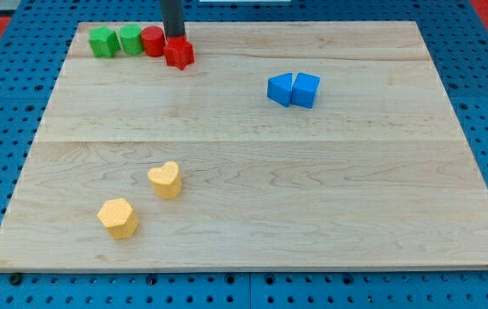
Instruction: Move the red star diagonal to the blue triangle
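Observation:
The red star (179,53) lies near the view's top left of the wooden board (253,172). My tip (174,37) stands right behind it, at its top edge, touching or nearly touching it. A red cylinder (153,41) sits just left of the star, against the green blocks. The blue triangle (280,88) lies to the right of the board's middle, near the top, with a blue cube (306,89) touching its right side. The star is far to the left of the blue triangle and a little higher in the view.
Two green blocks (102,41) (131,39) stand in the top left corner, in a row with the red cylinder. A yellow heart (166,179) and a yellow hexagon (118,217) lie at the lower left.

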Controlling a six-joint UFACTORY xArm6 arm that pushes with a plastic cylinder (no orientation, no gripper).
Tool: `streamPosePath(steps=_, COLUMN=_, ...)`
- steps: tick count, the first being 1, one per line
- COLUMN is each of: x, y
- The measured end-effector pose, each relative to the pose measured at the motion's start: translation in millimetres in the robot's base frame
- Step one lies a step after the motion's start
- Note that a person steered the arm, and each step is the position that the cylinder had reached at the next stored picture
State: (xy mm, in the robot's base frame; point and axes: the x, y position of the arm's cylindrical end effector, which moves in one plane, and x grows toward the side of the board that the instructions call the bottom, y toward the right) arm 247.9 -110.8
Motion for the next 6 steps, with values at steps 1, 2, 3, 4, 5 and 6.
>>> streamPosePath(steps=1, x=21, y=19)
streamPosePath(steps=2, x=21, y=17)
streamPosePath(steps=3, x=38, y=-20)
streamPosePath(steps=4, x=64, y=-38)
streamPosePath(steps=5, x=80, y=-16)
streamPosePath(steps=6, x=75, y=14)
